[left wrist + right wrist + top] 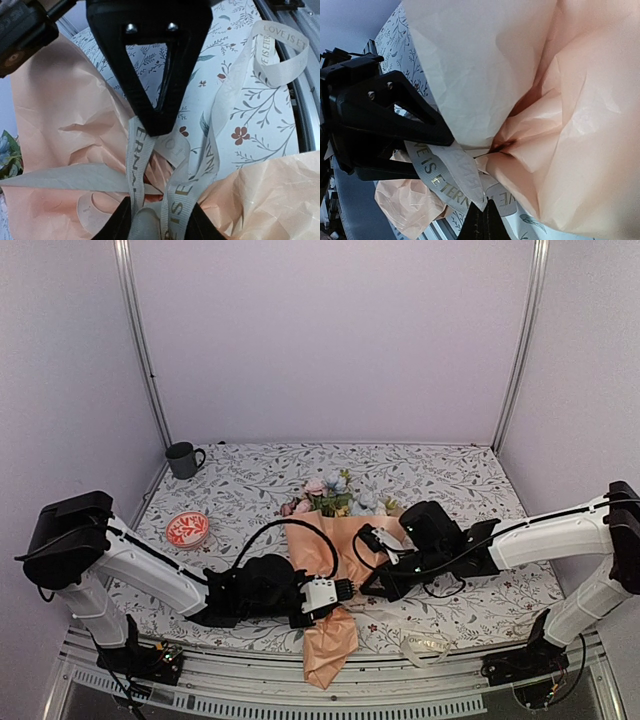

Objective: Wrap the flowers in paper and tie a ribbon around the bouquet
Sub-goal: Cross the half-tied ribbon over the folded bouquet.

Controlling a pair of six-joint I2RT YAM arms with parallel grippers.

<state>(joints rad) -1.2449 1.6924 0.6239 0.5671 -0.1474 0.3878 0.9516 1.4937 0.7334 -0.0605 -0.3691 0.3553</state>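
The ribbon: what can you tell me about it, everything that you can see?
The ribbon is a narrow, cream-white, satiny-looking strip printed with gold lettering. It crosses itself in loose loops over the pinched neck of the peach paper, not yet drawn tight. Two strands run between the open left hand's fingers; the shut right hand's tip meets it at the crossing. One tail curls away over the tablecloth.

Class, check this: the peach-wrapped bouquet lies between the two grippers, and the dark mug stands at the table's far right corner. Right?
No: the top view shows the mug at the far left corner. The bouquet does lie between the left gripper and right gripper.
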